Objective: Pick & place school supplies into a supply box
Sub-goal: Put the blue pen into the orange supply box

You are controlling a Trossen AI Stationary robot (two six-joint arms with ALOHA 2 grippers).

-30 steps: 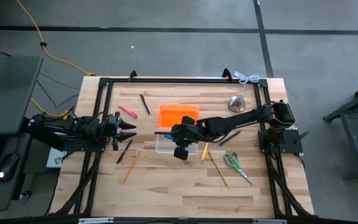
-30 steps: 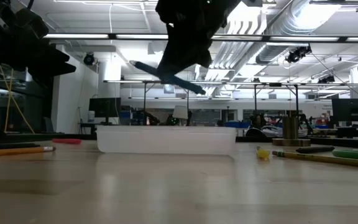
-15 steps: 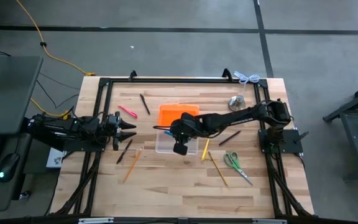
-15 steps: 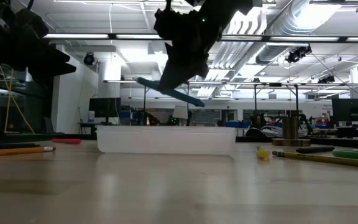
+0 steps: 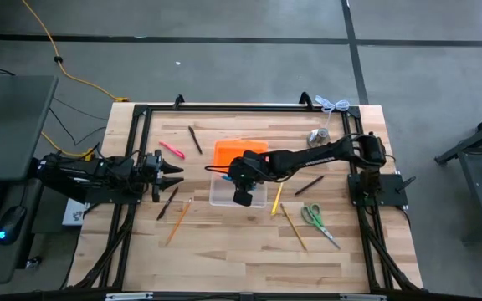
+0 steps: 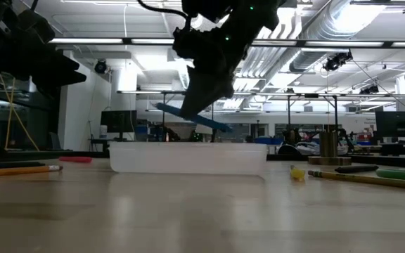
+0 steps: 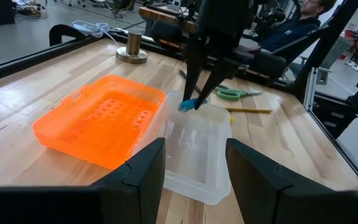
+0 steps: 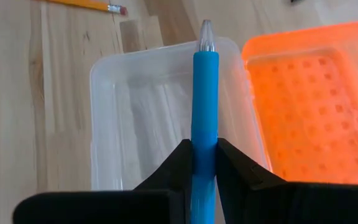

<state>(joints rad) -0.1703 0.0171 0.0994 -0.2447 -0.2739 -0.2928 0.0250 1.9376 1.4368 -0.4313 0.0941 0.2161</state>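
We have a blue pen (image 8: 204, 118) clamped between the fingers of our right gripper (image 5: 239, 180), hanging over the clear tray of the supply box (image 5: 228, 194). In the low view the pen (image 6: 192, 117) sits tilted just above the tray's rim, not yet touching it. In our right wrist view its clear tip points along the tray's length, with the bright orange lid (image 8: 309, 99) lying open flat beside it.

As far as we can see, the tray (image 7: 197, 146) holds nothing yet, so this pen looks to be the first item going in. We judge the task to be at its very start: one pick made, the drop still to come.

Almost everything else is left on the table. On the left side lie a pink pen (image 5: 171, 150), a dark pencil (image 5: 194, 140), another dark pen (image 5: 167, 203) and a wooden pencil (image 5: 178, 220). On the right of the box we see a short yellow pen (image 5: 275, 201), a dark pen (image 5: 309, 185), a wooden-yellow pencil (image 5: 293, 227) and the green-handled scissors (image 5: 318, 223). The silver bell-shaped object (image 5: 318, 138) stands near the far edge and is not ours to pack.

Our left gripper (image 5: 174, 174) waits at the left side of the table, its fingers apart and holding nothing.
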